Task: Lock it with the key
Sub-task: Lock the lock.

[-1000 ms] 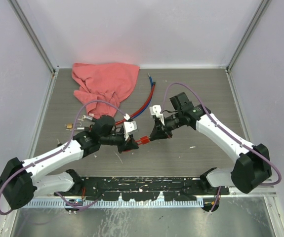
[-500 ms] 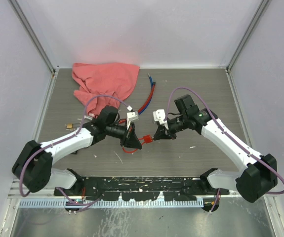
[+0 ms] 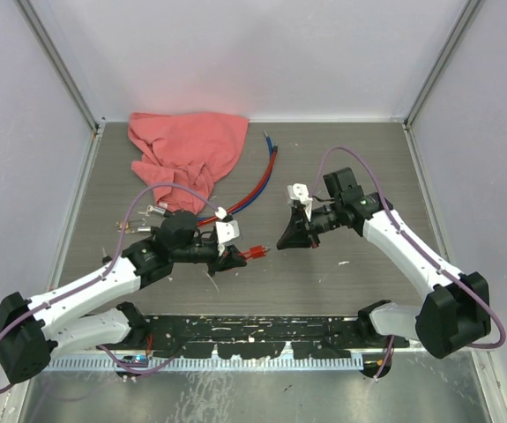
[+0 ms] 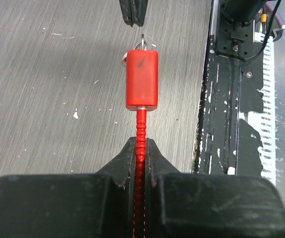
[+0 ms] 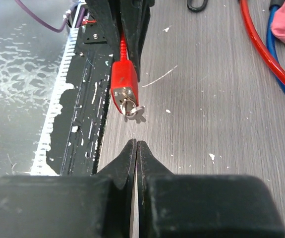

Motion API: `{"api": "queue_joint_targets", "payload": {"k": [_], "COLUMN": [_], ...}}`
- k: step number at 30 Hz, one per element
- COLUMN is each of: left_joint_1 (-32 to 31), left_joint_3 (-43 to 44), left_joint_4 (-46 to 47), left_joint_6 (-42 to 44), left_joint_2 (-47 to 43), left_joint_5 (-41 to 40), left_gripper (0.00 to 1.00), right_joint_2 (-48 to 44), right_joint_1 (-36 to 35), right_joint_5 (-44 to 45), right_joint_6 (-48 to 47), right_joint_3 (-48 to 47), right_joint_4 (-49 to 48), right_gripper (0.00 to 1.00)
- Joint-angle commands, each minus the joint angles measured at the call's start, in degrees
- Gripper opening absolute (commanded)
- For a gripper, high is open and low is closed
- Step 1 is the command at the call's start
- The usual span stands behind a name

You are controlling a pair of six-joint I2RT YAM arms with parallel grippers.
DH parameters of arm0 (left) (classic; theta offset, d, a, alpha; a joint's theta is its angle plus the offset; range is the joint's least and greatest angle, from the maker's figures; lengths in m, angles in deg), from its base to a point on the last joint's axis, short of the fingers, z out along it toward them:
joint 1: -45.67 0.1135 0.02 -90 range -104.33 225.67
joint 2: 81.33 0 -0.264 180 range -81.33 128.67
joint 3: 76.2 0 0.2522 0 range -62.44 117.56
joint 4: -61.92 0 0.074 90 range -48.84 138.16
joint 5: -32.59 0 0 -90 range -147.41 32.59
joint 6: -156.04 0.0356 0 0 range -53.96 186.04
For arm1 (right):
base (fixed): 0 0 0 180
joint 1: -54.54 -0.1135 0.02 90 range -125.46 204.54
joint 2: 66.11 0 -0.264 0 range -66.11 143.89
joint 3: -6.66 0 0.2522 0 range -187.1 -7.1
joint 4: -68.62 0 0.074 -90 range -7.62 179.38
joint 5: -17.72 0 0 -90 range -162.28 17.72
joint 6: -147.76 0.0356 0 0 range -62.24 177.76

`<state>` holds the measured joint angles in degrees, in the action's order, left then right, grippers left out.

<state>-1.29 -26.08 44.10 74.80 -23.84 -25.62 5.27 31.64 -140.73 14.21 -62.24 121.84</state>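
Note:
A red cylinder lock point(image 4: 142, 79) hangs on a ribbed red cable above the table. My left gripper point(image 4: 141, 144) is shut on that cable just behind the lock body. From above, the lock point(image 3: 253, 254) sticks out to the right of the left gripper point(image 3: 234, 256). A small silver key point(image 5: 134, 111) sits in the lock's end face point(image 5: 124, 82), and it also shows in the left wrist view as the key point(image 4: 141, 43). My right gripper point(image 5: 136, 144) is shut with nothing in it, a short gap from the key. It faces the lock from the right point(image 3: 282, 243).
A pink cloth point(image 3: 187, 145) lies at the back left. Red and blue cables point(image 3: 262, 181) curve across the middle of the table. A small brass lock with keys point(image 3: 130, 226) lies at the left. A black rail point(image 3: 253, 330) runs along the near edge.
My right gripper has drawn back a little from the key end, leaving a gap. The left arm has changed its pose while keeping the lock in about the same place.

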Motion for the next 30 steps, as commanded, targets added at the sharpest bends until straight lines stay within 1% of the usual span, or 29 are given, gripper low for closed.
{"api": "queue_joint_targets", "payload": {"k": [1,3,4,6,7,8,9,10,11,14,17,21,24,30], "left_joint_1": [0.14,0.25,0.28,0.60,0.72,0.73,0.73,0.73,0.69,0.71,0.67,0.66,0.71,0.70], "left_joint_3": [0.21,0.01,-0.24,-0.53,-0.27,0.14,0.66,1.05,1.38,1.74,1.87,1.96,2.05,2.56], "left_joint_4": [3.53,4.61,5.87,8.46,8.86,8.73,8.34,7.96,7.89,8.18,7.93,7.92,7.94,7.68], "left_joint_6": [-2.30,-4.06,-5.33,-8.02,-9.01,-9.76,-10.22,-10.65,-10.95,-11.53,-11.57,-11.54,-11.48,-11.40], "left_joint_2": [0.11,0.58,0.81,1.75,2.29,2.82,3.37,3.79,4.23,4.92,5.21,5.26,5.39,5.99], "left_joint_5": [2.72,5.14,6.98,10.38,11.48,12.03,12.47,12.79,13.05,13.41,12.83,12.56,12.33,12.43], "left_gripper": [0.00,0.00,0.00,0.00,0.00,0.00,0.00,0.00,0.00,0.00,0.00,0.00,0.00,0.00], "right_joint_2": [-3.24,-3.38,-3.13,-2.92,-2.78,-2.44,-2.08,-1.60,-1.18,-0.31,-0.08,-0.15,-0.06,0.27], "right_joint_1": [0.48,0.47,0.46,0.40,0.21,-0.16,-0.77,-1.42,-2.07,-4.17,-6.44,-7.95,-8.49,-9.34], "right_joint_5": [1.89,2.30,2.10,0.97,0.37,0.00,0.14,0.69,1.37,2.91,4.67,7.49,7.93,7.86], "right_joint_6": [-6.18,-10.44,-13.43,-19.91,-23.66,-28.54,-30.67,-30.50,-29.46,-23.47,-21.41,-20.51,-19.81,-17.67], "right_joint_3": [-0.07,-0.68,-1.11,-2.00,-2.29,-2.99,-3.71,-4.43,-5.20,-6.49,-7.33,-6.85,-6.49,-6.30], "right_joint_4": [3.12,5.81,7.81,11.76,14.03,17.10,18.68,18.83,18.40,15.07,14.28,13.40,12.87,10.75], "right_gripper": [0.01,0.01,0.07,0.39,0.51,0.60,0.65,0.66,0.66,0.55,0.46,0.42,0.40,0.31]}}
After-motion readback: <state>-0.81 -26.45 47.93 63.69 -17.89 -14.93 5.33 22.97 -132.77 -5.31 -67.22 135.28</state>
